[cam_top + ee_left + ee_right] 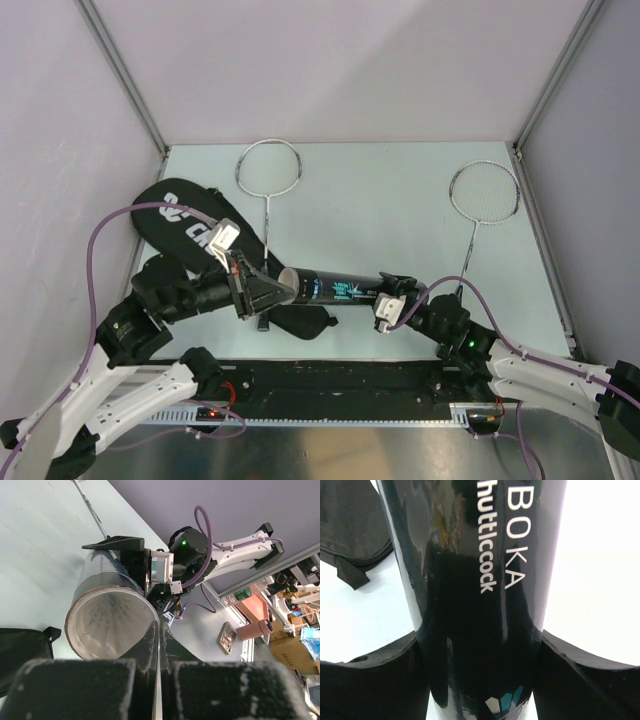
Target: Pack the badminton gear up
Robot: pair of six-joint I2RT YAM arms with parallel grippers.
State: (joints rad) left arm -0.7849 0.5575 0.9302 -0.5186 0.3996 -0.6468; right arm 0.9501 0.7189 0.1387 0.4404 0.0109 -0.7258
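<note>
The long black tube (330,289) is tilted above the table, white lettering on its side (485,555). My right gripper (392,292) is shut on its right end, one finger (370,680) on each side of it. The open mouth (111,625) faces my left gripper (285,292), which is shut, its tips (161,627) at the rim with nothing between them. A faint feathery pattern shows deep inside the tube. Two silver rackets (268,167) (484,191) lie flat at the back. The black bag (190,228) lies at the left, partly under my left arm.
Grey walls close the table at the back and on both sides. A black flap of the bag (300,320) lies under the tube near the front edge. The left racket's shaft (268,225) runs down toward the tube's mouth.
</note>
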